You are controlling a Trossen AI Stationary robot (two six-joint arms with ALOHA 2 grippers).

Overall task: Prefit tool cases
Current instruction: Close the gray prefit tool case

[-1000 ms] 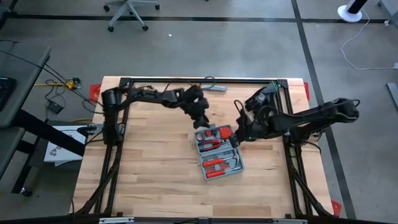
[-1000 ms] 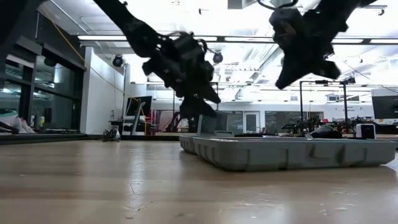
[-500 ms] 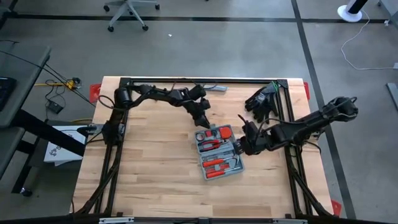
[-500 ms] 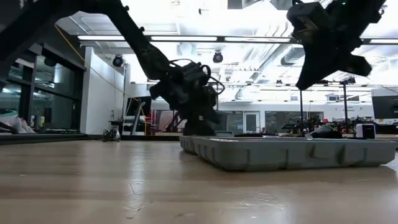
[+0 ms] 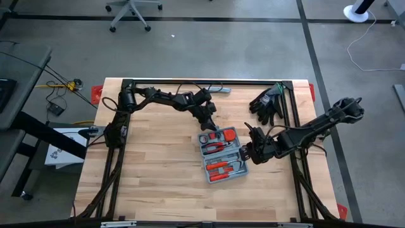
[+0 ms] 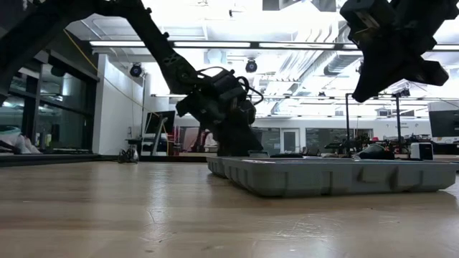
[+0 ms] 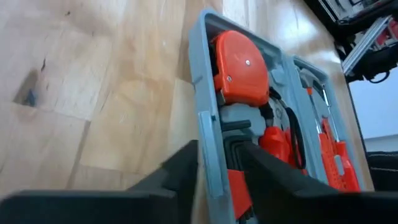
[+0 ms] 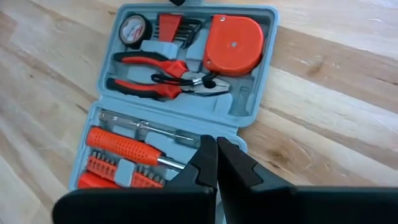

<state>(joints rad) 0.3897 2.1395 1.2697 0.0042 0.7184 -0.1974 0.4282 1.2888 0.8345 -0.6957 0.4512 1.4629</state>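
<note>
The grey-blue tool case (image 5: 221,154) lies open and flat on the wooden table, with orange tools in its moulded recesses (image 8: 186,81). My left gripper (image 5: 211,125) is down at the case's far edge, its fingers astride the rim (image 7: 217,168). My right gripper (image 5: 248,154) is shut and empty. It hangs above the case's right side, clear of the case in the low view (image 6: 358,97), with its fingers (image 8: 216,155) pointing down near the hinge line. My left gripper has the far long rim of the case's far half (image 7: 208,146), beside the small latch tab (image 7: 207,124). One finger (image 7: 183,168) stands outside the wall and the other (image 7: 267,171) inside, over the hex keys. The fingers come slanting down from the far side. The case lies flat on the table.
Black gloves (image 5: 266,101) lie at the far right and a slim grey bar (image 5: 218,90) lies at the far edge. A dark frame (image 5: 190,82) runs round the table. Bare wood (image 5: 152,177) stretches to the left of the case and in front of it.
My left gripper has come down to the case's far edge. My right gripper has moved toward the table's near edge along the case's right side, turning as it went. The case has stayed where it was.
</note>
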